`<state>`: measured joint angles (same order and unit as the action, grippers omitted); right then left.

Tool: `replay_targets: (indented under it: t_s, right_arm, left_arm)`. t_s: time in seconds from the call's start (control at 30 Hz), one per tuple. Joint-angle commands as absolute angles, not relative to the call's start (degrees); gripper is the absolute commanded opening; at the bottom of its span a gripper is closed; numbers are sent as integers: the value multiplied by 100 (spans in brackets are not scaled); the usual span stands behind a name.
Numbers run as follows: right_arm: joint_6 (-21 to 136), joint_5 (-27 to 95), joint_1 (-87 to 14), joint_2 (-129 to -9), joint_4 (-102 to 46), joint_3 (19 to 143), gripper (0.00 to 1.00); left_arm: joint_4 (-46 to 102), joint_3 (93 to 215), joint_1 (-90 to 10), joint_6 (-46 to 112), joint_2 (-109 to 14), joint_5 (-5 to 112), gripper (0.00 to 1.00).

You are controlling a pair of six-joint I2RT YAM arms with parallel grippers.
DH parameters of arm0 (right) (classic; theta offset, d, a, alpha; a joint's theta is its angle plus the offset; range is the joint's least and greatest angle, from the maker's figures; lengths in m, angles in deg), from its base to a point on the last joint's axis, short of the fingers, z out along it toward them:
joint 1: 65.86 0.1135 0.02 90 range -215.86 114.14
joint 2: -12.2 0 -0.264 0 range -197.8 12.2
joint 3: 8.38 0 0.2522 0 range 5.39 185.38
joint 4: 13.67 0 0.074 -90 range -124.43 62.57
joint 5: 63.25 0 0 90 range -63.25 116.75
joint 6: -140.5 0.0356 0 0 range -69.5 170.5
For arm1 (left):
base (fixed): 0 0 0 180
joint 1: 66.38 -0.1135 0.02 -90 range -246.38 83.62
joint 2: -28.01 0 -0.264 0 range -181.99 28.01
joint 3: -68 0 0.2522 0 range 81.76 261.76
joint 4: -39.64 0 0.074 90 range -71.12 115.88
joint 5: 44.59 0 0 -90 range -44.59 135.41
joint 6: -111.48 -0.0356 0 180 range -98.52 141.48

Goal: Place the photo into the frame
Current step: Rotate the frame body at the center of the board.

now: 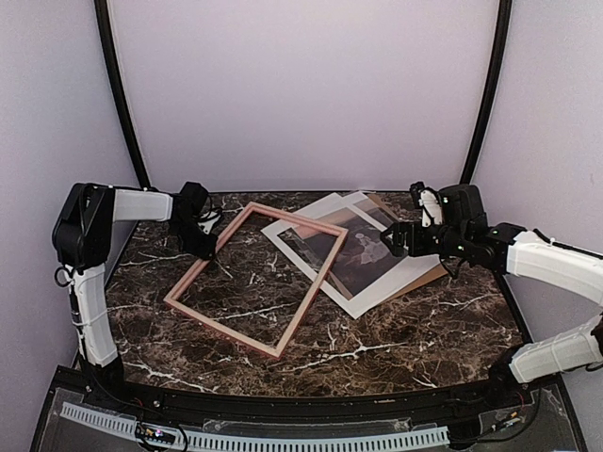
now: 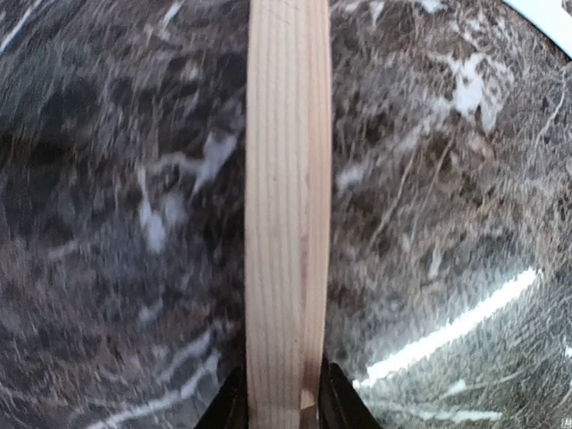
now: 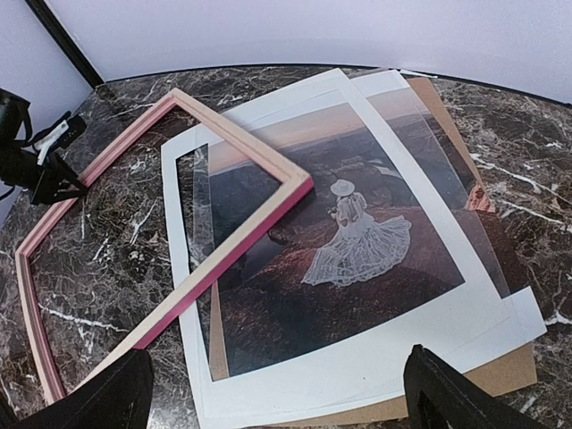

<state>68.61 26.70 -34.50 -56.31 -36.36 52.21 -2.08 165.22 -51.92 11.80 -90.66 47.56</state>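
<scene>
While lying flat on the dark marble surface, pinched at the far-left rail of the frame by the left gripper, fingers pressed against both sides of the pale wood. Right corner of the frame laid over the photo. Photo face up just right of centre, stacked on a whitish sheet and a brown backing board. Right gripper above the stack's right side, spread wide, holding nothing.
</scene>
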Motion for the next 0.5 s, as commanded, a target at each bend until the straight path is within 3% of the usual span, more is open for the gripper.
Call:
replay_targets:
  t_s: [0.0,0.23,0.47]
  right_arm:
    - [6827,2453,-3404,-5564,-3601,5312,99]
    - [6915,2098,-3404,-5766,-3843,5494,99]
    - [6747,1786,-3626,-6701,-4361,6328,99]
  left_arm:
    - [-503,15556,-5159,2046,-8327,4238,21]
    - [-519,14388,-5159,2853,-7322,3965,20]
    - [-477,13716,-5274,3445,-6858,3676,18]
